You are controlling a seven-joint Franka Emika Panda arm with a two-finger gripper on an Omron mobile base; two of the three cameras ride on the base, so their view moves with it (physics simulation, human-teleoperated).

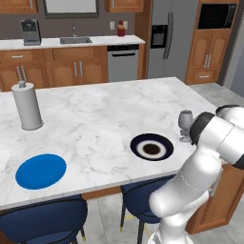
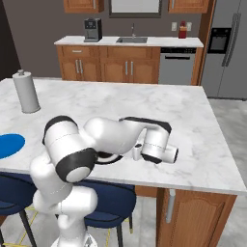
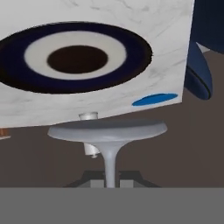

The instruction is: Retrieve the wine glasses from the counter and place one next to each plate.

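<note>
Gripping the stem of a grey translucent wine glass (image 3: 109,144), the two-finger gripper (image 3: 110,180) is clenched on it. Glass is held above the white marble counter's (image 1: 105,119) right near edge, just right of the navy white-ringed plate (image 1: 151,147). Plain blue plate (image 1: 41,170) lies far left.

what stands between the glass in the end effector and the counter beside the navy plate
Nothing visible. The end effector holds the wine glass by its stem, and the marble counter around the navy plate lies bare on the near side.
</note>
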